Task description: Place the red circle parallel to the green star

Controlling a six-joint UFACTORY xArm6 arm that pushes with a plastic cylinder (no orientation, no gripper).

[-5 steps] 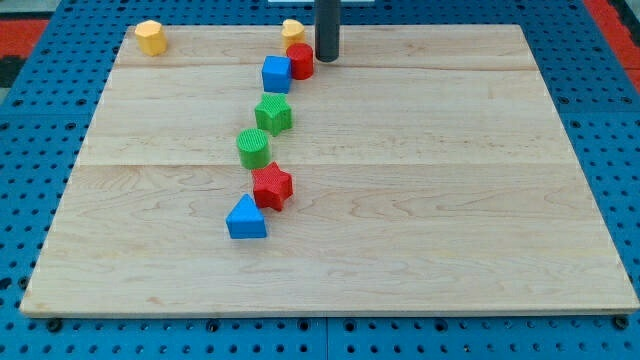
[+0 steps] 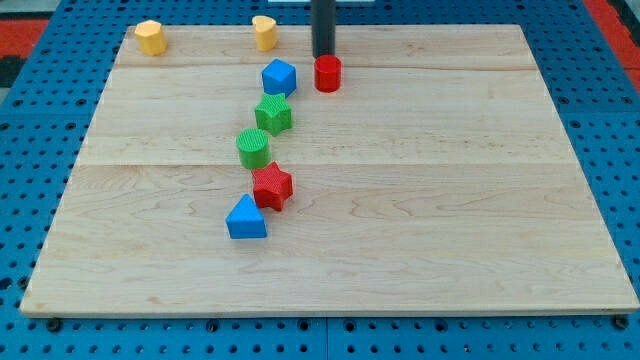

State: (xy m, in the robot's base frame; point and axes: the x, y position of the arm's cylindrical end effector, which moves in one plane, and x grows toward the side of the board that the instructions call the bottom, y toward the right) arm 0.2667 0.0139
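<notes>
- My tip (image 2: 324,55) comes down from the top edge of the frame, just left of centre; it is a bare rod that grasps nothing, and it sits right at the upper edge of the red circle (image 2: 327,73).
- The red circle lies in the upper middle of the wooden board (image 2: 480,200), just right of the blue cube (image 2: 278,77), with a small gap between them.
- The green star (image 2: 273,114) sits below the blue cube, down and left of the red circle.
- Further down the frame come the green circle (image 2: 254,148), the red star (image 2: 271,186) and the blue triangle (image 2: 246,218).
- Two yellow blocks sit near the top edge: one (image 2: 149,37) at upper left, one (image 2: 264,32) left of the rod.
</notes>
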